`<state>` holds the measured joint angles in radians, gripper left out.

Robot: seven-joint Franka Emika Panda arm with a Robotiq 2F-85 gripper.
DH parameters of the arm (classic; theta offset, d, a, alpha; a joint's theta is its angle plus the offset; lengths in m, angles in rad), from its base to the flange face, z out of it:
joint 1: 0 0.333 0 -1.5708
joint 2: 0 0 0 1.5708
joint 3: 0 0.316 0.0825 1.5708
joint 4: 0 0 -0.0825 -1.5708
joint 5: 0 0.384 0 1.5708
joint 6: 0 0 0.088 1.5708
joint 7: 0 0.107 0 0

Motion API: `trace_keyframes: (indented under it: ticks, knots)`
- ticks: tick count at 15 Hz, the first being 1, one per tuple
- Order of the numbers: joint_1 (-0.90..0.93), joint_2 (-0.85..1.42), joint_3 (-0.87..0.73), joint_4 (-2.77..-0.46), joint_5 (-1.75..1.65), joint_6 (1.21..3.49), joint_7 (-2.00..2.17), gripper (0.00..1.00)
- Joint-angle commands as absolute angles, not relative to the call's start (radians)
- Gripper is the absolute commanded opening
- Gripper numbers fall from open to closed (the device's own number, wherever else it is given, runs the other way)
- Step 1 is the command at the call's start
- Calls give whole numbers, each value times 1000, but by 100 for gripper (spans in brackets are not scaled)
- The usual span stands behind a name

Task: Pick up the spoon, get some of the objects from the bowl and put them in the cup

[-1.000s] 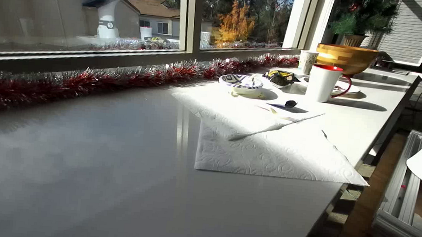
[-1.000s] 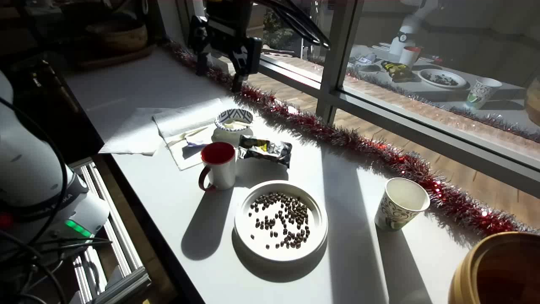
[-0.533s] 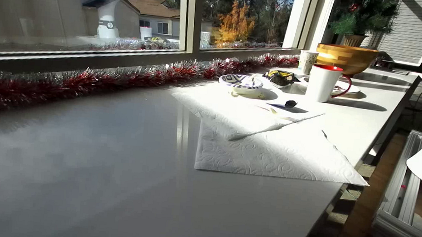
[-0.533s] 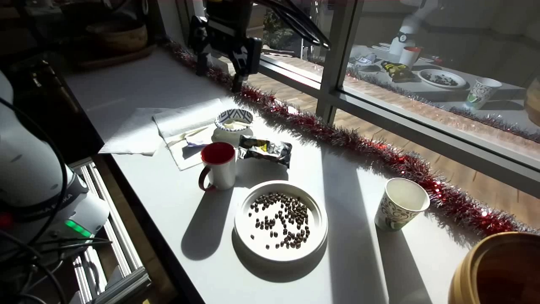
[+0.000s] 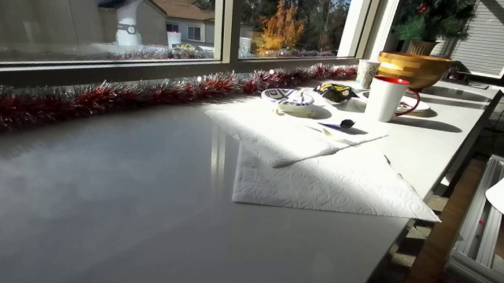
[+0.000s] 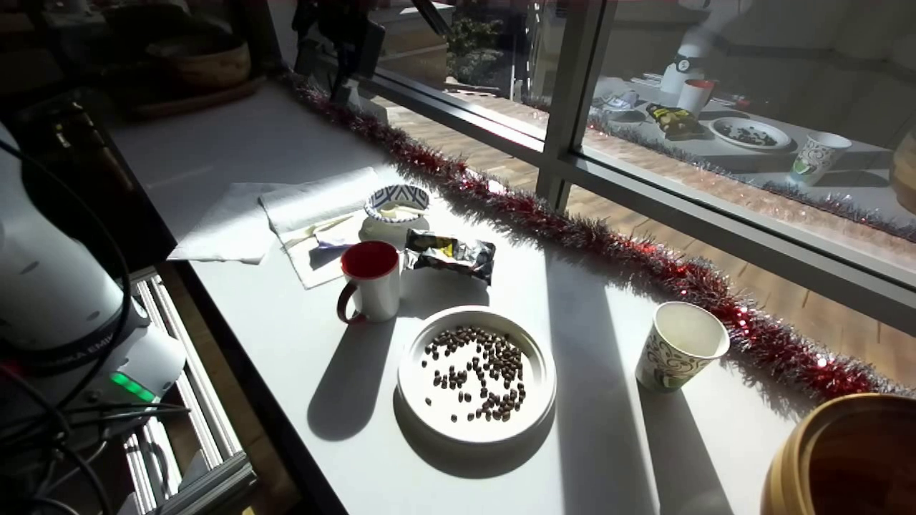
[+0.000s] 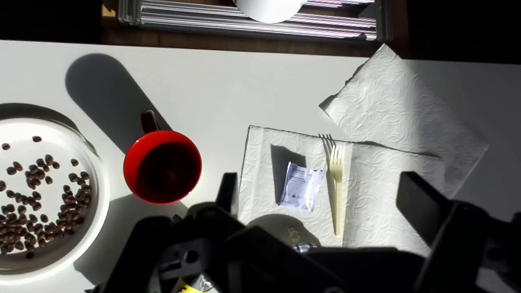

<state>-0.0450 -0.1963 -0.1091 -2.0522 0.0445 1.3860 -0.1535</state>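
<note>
White mug (image 5: pixel 382 101), golden-brown bowl (image 5: pixel 413 68) beyond, overlapping paper towels (image 5: pixel 320 187), seemingly a plate (image 5: pixel 423 108)

Arm (image 6: pixel 57 282), left edge of an exterior frame: "KA EMI" on black band (image 6: pixel 82 352), rest unclear. Sachet (image 7: pixel 302 187), near centre of wrist frame: lines of print, too small to read.

In an exterior view, the fingers (image 6: pixel 345 68) have travelled up and to the left in the frame since the earlier pictures, uncovering part of the red-and-silver tinsel garland (image 6: pixel 572 232). The black cables (image 6: pixel 432 17) that looped across the window (image 6: pixel 562 107) have gone the same way, shortened to a small stretch at the top edge and baring more of the shrub (image 6: pixel 476 46) outside. A dark cord (image 6: pixel 127 280) against the Panda arm (image 6: pixel 57 265) has shifted right.
</note>
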Motion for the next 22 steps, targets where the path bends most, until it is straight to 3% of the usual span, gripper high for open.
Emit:
trace_keyframes:
  ticks: [1, 9, 10, 16, 22]
  knots:
    - [-24, -66, -43, -1935, 171, 1379, 115, 100]
    - [-34, 153, -43, -2009, 377, 1730, 377, 100]
    - [-25, 104, -37, -1999, 315, 1661, 337, 100]
    - [-31, 170, -45, -2005, 349, 1725, 359, 100]
    - [-36, 183, -47, -2142, 547, 2062, 457, 100]
